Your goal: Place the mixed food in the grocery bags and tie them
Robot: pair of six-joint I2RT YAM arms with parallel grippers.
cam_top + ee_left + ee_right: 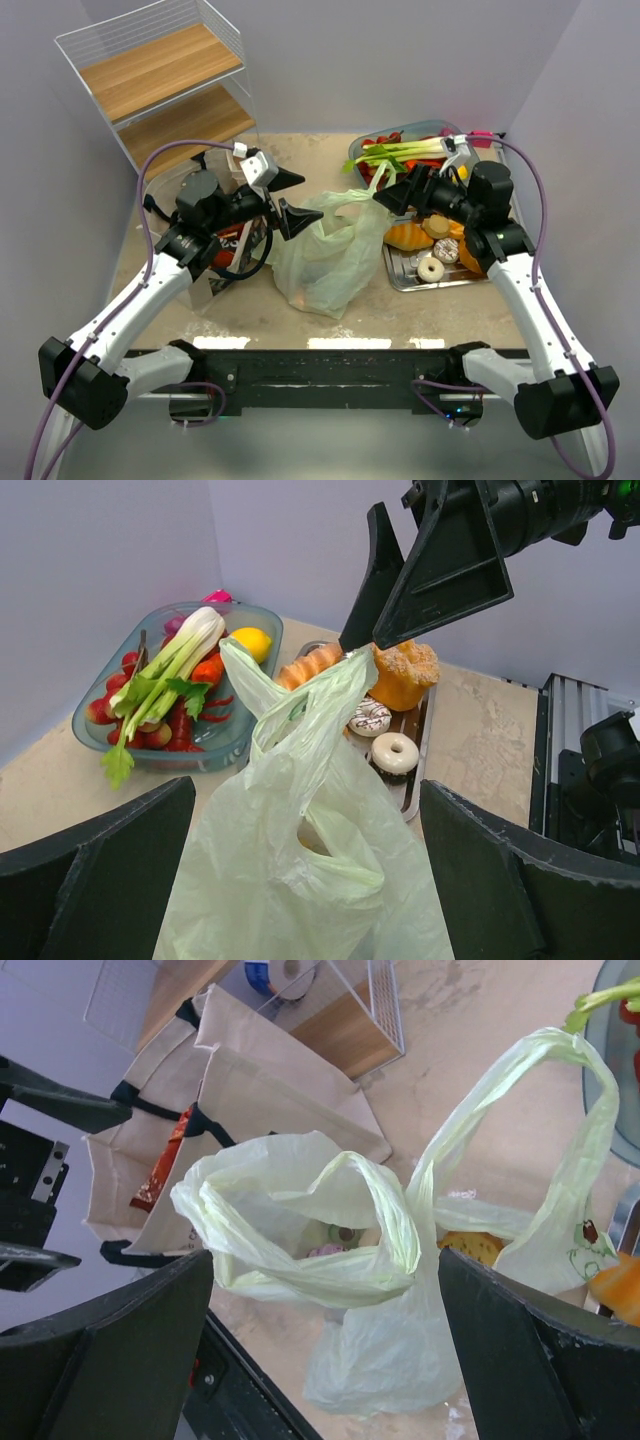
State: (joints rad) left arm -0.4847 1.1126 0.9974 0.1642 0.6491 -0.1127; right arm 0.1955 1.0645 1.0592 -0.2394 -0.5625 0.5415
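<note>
Two doughnuts [395, 752] seen from left wrist, tote [250, 1080] from right wrist

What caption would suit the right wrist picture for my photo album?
Right tool, wide open, faces a half-open pale-green bag holding a few items, beige tote beyond.

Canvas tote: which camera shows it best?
Right wrist: the tote shows beige panels, black handles and a red packet inside. The top view catches only bits under the left arm; the left wrist view misses it.
</note>
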